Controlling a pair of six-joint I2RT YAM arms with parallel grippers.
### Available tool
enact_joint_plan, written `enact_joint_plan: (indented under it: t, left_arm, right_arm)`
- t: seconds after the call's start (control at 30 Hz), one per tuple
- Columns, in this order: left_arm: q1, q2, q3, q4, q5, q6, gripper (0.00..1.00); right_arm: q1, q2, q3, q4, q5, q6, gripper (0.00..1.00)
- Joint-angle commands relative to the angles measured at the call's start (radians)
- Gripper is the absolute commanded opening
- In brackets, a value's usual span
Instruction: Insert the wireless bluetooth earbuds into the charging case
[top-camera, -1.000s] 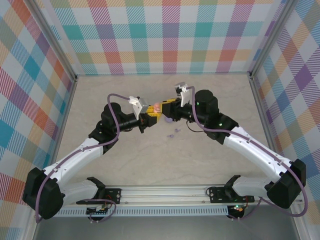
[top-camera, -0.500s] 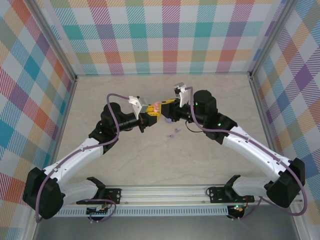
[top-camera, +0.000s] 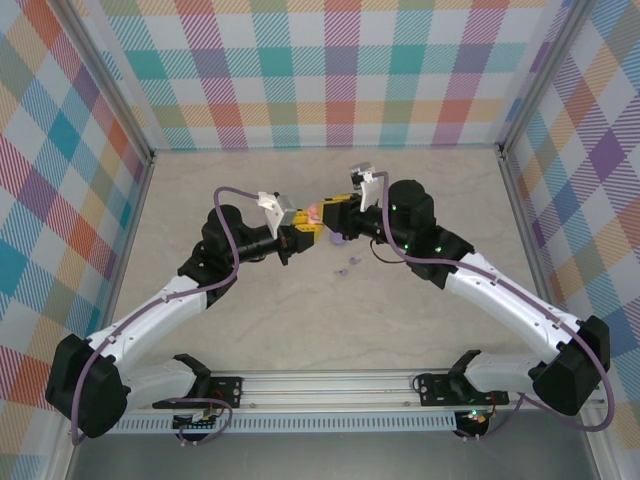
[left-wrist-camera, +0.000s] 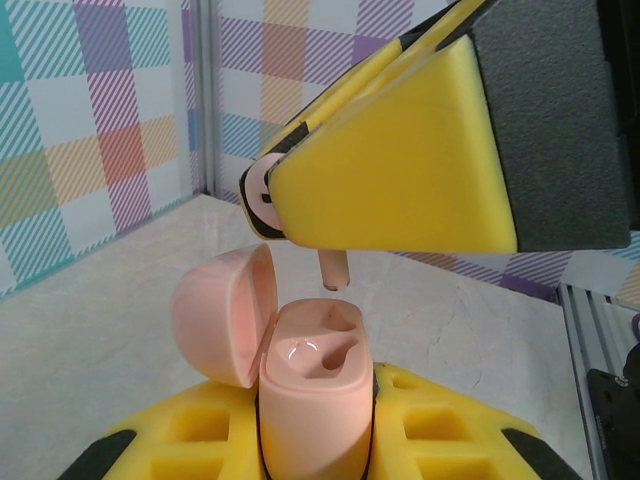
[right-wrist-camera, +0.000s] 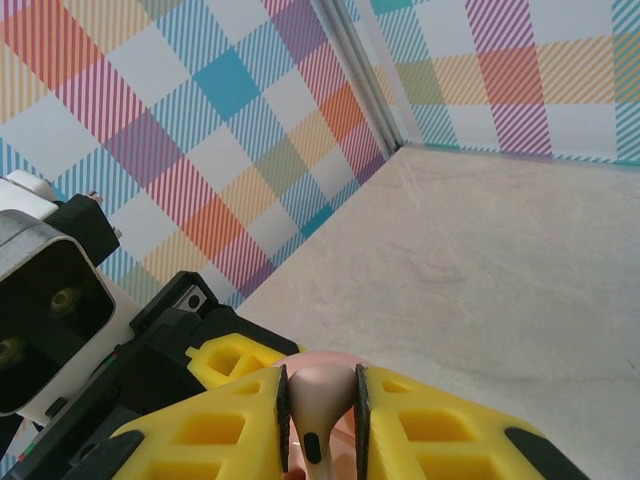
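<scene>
Item 1: right gripper (right-wrist-camera: 320, 392).
- Its yellow fingers (right-wrist-camera: 232, 420) are drawn narrow and pinch a pale pink earbud (right-wrist-camera: 320, 398) between their tips.
- In the left wrist view the earbud's (left-wrist-camera: 332, 268) stem points straight down below the yellow finger.

Item 2: charging case (left-wrist-camera: 315, 395), pale pink.
- It stands upright, clamped at its lower body by the left gripper (left-wrist-camera: 315, 445), whose yellow pads (left-wrist-camera: 175, 440) close in on either side of it.
- The lid (left-wrist-camera: 225, 315) is hinged open and leans back to the left in that view.
- The two sockets in the top are exposed and look empty.

Item 3: relation of items 1 and 2.
- The earbud hangs just above the open top of the case, with its stem tip apart from the rim and a clear gap between them.
- From above, the left gripper (top-camera: 303, 235) and the right gripper (top-camera: 331, 213) meet tip to tip near the middle of the table (top-camera: 400, 330), with the case (top-camera: 313, 212) between them.

Item 4: lilac earbuds (top-camera: 345, 264).
- These are small bits lying loose on the table, just nearer the arm bases than the grippers, and nothing touches them.
- They are too small to show how they lie.
</scene>
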Motion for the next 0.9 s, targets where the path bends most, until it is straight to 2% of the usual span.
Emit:
enact_joint_plan:
  t: [0.0,0.87]
  left_arm:
    - [-0.018,0.004,0.023,0.061,0.015,-0.019,0.1]
    - [-0.017,0.017,0.021,0.138,-0.038,-0.129,0.09]
  right_arm:
    - [0.006,0.011,-0.016,0.051,0.007,0.019,0.23]
    - [0.023,0.016,-0.042,0.077,0.028,0.023,0.23]
